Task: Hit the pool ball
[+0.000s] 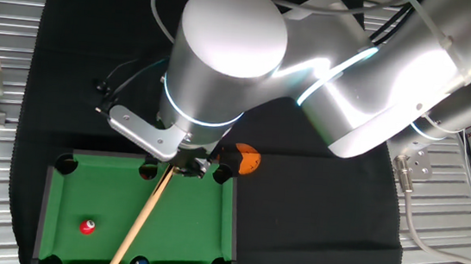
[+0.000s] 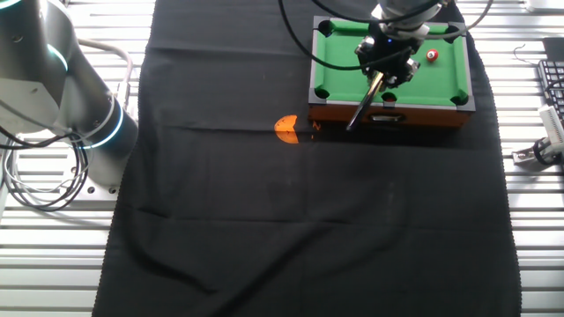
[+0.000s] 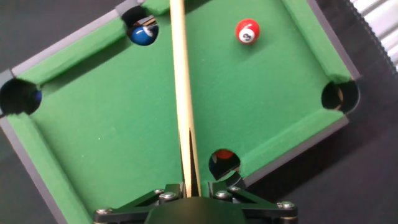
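While the gripper [image 3: 188, 191] sits closed on the near end of a pale wooden cue stick [image 3: 181, 93], its fingers pinching the shaft from both sides, the cue runs straight out over the green felt of the small pool table [image 3: 93, 137] toward the far rail. Just beside the cue's far part, a dark blue ball [image 3: 142, 33] rests at the mouth of a far pocket, and the red pool ball [image 3: 247, 31] lies on open felt on the cue's other side, apart from the shaft and short of the far cushion. Off the table, on the black cloth [image 2: 264, 211], an orange patch [image 1: 249, 160] lies just beside the table's outer edge.
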Robot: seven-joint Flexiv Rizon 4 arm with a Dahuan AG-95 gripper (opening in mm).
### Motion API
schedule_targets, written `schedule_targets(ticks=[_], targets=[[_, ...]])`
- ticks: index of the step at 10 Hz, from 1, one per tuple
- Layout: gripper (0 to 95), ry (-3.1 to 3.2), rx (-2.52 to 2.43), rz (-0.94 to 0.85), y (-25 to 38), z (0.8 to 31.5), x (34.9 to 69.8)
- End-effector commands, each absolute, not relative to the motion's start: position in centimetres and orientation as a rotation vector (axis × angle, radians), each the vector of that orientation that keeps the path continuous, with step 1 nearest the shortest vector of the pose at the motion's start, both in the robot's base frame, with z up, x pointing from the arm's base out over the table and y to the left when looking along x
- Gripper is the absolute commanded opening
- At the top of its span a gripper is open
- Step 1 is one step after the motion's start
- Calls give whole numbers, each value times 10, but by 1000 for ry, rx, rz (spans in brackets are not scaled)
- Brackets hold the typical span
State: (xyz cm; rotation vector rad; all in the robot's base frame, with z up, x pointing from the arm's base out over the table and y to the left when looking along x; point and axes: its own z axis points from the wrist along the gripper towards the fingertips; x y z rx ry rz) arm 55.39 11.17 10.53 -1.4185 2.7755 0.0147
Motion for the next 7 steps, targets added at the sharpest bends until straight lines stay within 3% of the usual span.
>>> schedule_targets(ticks=[1,6,7], targets=[[0,2775,-1420,12,112,104,555],[0,2770,-1431,-1,112,105,555],[190,2750,-1480,-13,112,105,555]])
